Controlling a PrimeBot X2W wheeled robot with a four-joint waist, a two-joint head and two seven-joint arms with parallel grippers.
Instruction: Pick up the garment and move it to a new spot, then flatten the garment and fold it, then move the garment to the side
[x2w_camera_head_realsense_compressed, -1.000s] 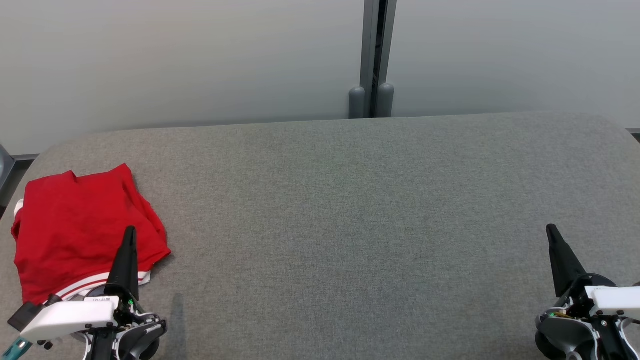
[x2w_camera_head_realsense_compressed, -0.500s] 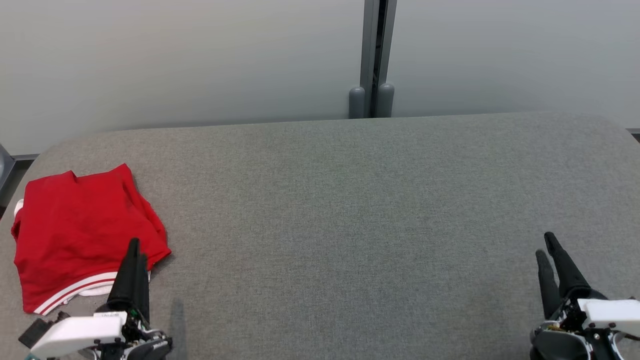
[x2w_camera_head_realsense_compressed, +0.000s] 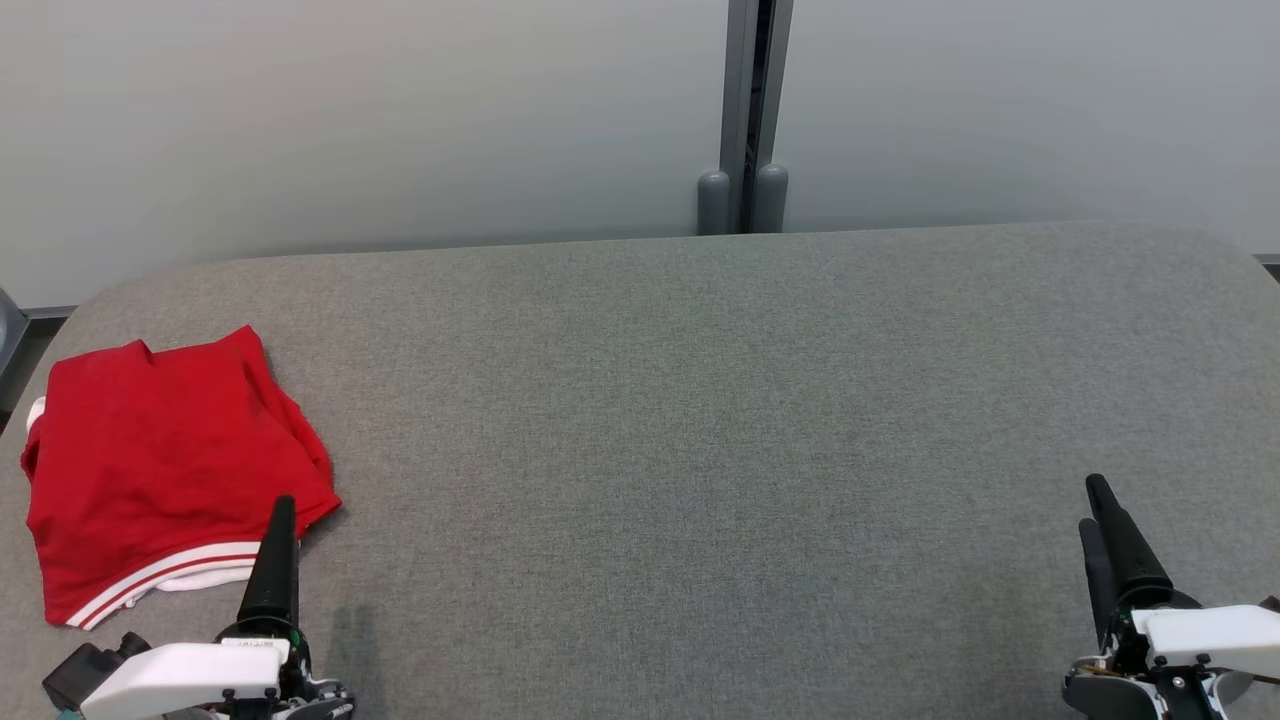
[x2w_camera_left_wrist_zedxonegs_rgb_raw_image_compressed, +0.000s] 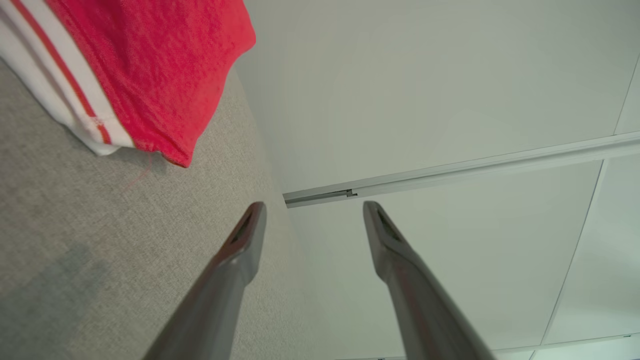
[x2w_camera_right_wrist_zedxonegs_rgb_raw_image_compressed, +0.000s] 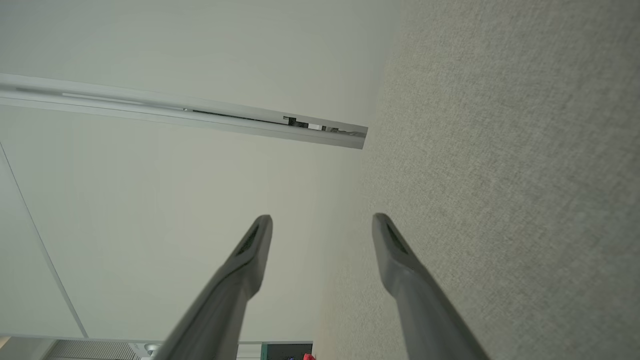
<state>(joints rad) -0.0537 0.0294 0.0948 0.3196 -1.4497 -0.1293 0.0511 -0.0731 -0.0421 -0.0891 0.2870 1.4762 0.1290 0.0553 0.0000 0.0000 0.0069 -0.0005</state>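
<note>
Both grippers sit at the near edge of the table, empty. The left gripper (x2w_camera_left_wrist_zedxonegs_rgb_raw_image_compressed: 314, 210) has its two fingers spread apart with nothing between them, and the right gripper (x2w_camera_right_wrist_zedxonegs_rgb_raw_image_compressed: 322, 221) is the same.

From the head camera, the grey padded table (x2w_camera_head_realsense_compressed: 700, 420) is bare across its middle and right. The red garment (x2w_camera_head_realsense_compressed: 160, 470) lies at the far left as a compact, roughly square bundle. Its white hem with a red stripe (x2w_camera_head_realsense_compressed: 170, 575) faces me. The left gripper is just beside that hem's right corner, not touching it.

I judge this to be the last step, with the garment folded and set to the side. If I want it further over, my left arm should reach forward and pinch the hem corner. The folded layers could slip apart if I drag it.
</note>
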